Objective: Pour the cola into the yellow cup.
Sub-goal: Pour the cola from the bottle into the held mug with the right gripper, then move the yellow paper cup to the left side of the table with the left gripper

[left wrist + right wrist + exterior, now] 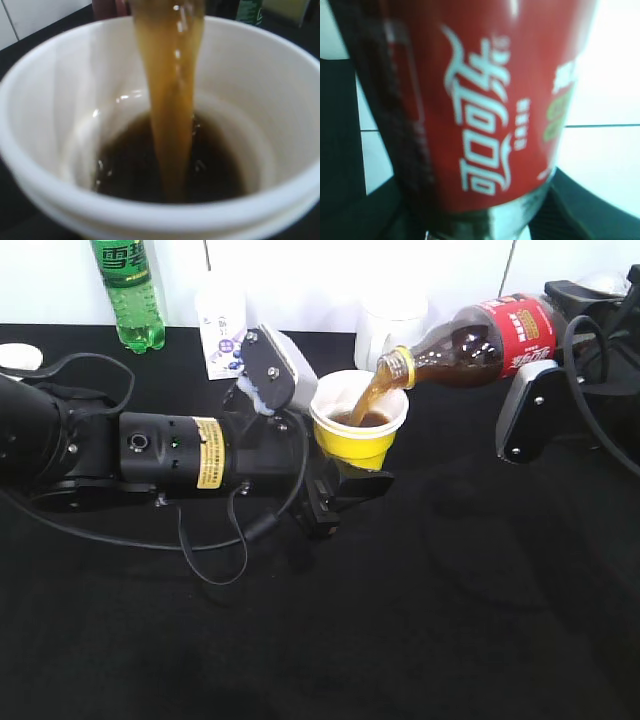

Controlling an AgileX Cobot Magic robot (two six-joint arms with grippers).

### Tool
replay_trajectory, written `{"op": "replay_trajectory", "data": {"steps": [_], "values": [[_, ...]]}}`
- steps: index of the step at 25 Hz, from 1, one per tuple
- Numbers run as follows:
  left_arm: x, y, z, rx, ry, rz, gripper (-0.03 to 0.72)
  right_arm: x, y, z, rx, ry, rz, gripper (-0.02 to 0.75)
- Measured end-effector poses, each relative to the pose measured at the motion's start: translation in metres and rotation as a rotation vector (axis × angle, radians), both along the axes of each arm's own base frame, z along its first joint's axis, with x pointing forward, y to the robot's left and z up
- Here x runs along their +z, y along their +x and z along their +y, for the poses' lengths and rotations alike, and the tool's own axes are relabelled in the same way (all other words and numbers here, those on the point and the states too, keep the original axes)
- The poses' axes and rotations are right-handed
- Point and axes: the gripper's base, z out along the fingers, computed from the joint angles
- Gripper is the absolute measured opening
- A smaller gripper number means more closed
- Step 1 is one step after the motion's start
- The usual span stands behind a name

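The cola bottle (490,340) is tilted nearly flat, mouth to the left, with its yellow neck over the yellow cup (362,445). A brown stream runs from the mouth into the cup, which holds dark drink at the bottom. My left gripper (345,478) is shut on the cup's lower part and holds it upright above the black table. My right gripper (565,315) is shut on the bottle's base end. The left wrist view shows the cup's white inside (55,100) and the stream (170,100). The right wrist view is filled by the bottle's red label (485,110).
A green soda bottle (128,290) stands at the back left. A small white carton (222,335) and a white container (388,325) stand at the back, behind the cup. A loose cable (210,560) hangs under my left arm. The table (450,620) is black.
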Motion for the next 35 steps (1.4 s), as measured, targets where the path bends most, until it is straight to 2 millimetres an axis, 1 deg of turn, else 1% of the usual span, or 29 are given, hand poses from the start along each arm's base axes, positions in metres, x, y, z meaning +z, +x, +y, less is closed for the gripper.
{"op": "replay_trajectory", "data": {"steps": [2,4,7,9,11,12,15,16,17,20,23,25,27,30,32,35], "values": [[0.0,0.0,0.0,0.0,0.0,0.0,0.445,0.0,0.0,0.001,0.011,0.051,0.01,0.384],[0.0,0.0,0.0,-0.002,-0.002,-0.001,0.445,0.0,-0.001,0.005,0.067,0.142,0.03,0.384],[0.0,0.0,0.0,-0.004,-0.006,-0.001,0.444,0.0,-0.003,0.012,0.177,0.328,0.097,0.384],[0.002,-0.001,-0.001,-0.012,-0.02,-0.003,0.444,-0.005,-0.004,0.014,0.194,0.46,0.189,0.384],[0.003,-0.002,-0.002,-0.023,-0.037,-0.006,0.444,-0.005,-0.004,0.014,0.205,0.653,0.248,0.384],[0.003,-0.002,-0.002,-0.023,-0.038,-0.006,0.444,-0.005,-0.004,0.014,0.21,0.785,0.285,0.384],[0.003,0.0,0.0,-0.015,-0.038,-0.006,0.444,-0.005,-0.004,0.013,0.231,1.257,0.417,0.384],[0.003,0.003,0.003,-0.005,-0.038,-0.006,0.444,-0.005,-0.004,0.013,0.235,1.349,0.443,0.384],[0.003,0.007,0.007,0.012,-0.04,-0.005,0.444,-0.005,-0.004,0.013,0.237,1.391,0.454,0.384],[0.005,0.019,0.019,0.092,-0.065,0.01,0.444,-0.005,-0.004,0.013,0.237,1.408,0.459,0.384],[0.003,0.037,0.039,0.192,-0.089,0.028,0.444,-0.005,-0.004,0.013,0.237,1.411,0.46,0.384],[-0.007,0.05,0.057,0.255,-0.077,0.05,0.444,-0.005,-0.004,0.013,0.236,1.412,0.46,0.384],[-0.012,0.061,0.075,0.314,-0.072,0.06,0.444,-0.005,-0.004,0.013,0.236,1.412,0.46,0.384],[-0.025,0.077,0.102,0.407,-0.05,0.048,0.444,-0.005,-0.004,0.013,0.238,1.412,0.459,0.384],[-0.035,0.086,0.114,0.459,-0.047,0.004,0.444,-0.005,-0.004,0.013,0.241,1.413,0.456,0.384],[-0.045,0.097,0.126,0.548,-0.094,-0.065,0.444,-0.005,-0.004,0.013,0.243,1.414,0.453,0.384]]}}
